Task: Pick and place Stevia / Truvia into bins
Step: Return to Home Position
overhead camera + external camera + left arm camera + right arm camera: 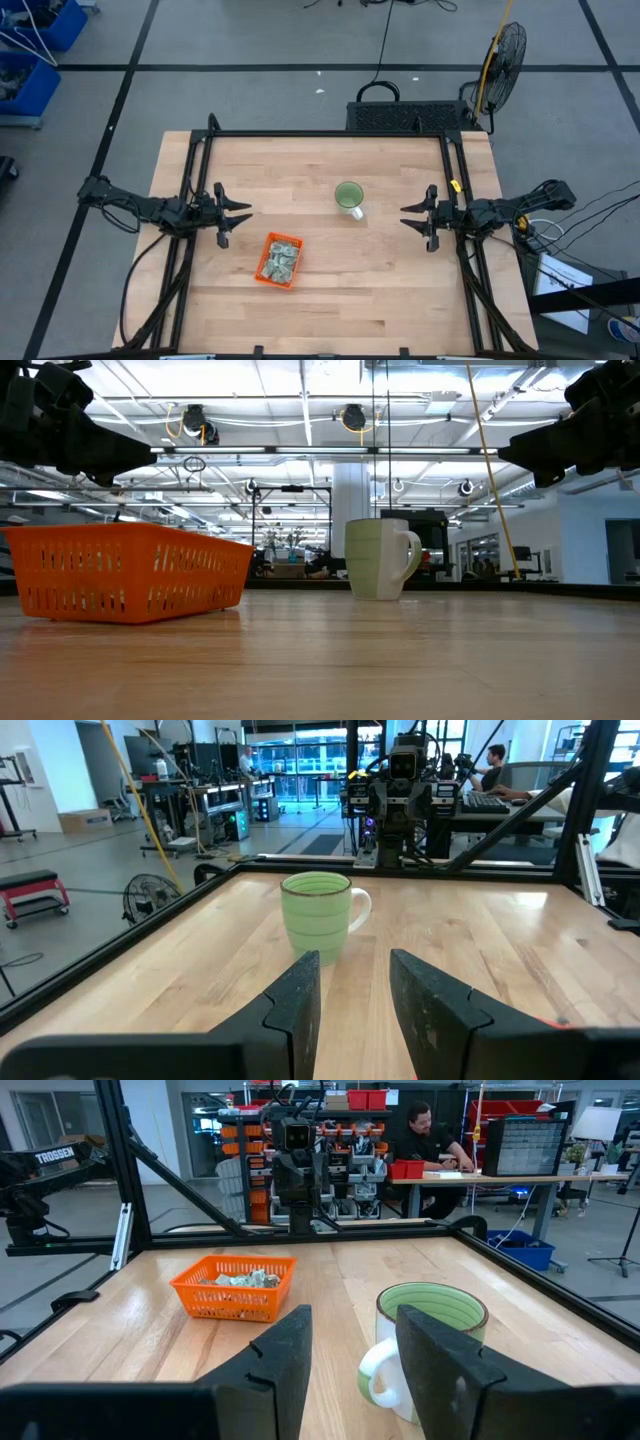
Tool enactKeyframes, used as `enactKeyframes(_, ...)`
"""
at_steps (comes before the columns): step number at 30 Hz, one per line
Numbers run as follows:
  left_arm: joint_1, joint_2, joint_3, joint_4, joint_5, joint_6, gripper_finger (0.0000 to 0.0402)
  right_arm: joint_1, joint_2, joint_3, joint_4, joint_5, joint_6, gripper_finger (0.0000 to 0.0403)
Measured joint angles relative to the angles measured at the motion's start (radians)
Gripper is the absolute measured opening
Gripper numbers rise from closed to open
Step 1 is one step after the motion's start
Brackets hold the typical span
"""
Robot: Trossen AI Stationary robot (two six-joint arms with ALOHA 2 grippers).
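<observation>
An orange mesh basket [279,261] stands on the table near its middle left, with several white-and-green sachets [283,259] lying inside it; it also shows in the right wrist view [235,1287] and the low view [125,570]. My left gripper [238,214] hovers open and empty above the table's left side, a little beyond the basket. My right gripper [410,216] hovers open and empty above the table's right side. No sachet shows outside the basket.
A green cup [349,196] with a white handle stands upright on the table between the grippers, toward the far side; it shows in the left wrist view [316,915] and the right wrist view [425,1335]. A black frame [330,134] borders the table. A person sits beyond it [425,1140].
</observation>
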Motion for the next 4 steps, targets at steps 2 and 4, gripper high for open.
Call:
enactKeyframes(2, 0.0, 0.0, 0.0, 0.0, 0.0, 0.0, 0.0129, 0.0, 0.0, 0.0, 0.0, 0.0, 0.0, 0.0141)
enactKeyframes(4, 0.0, 0.0, 0.0, 0.0, 0.0, 0.0, 0.0129, 0.0, 0.0, 0.0, 0.0, 0.0, 0.0, 0.0141)
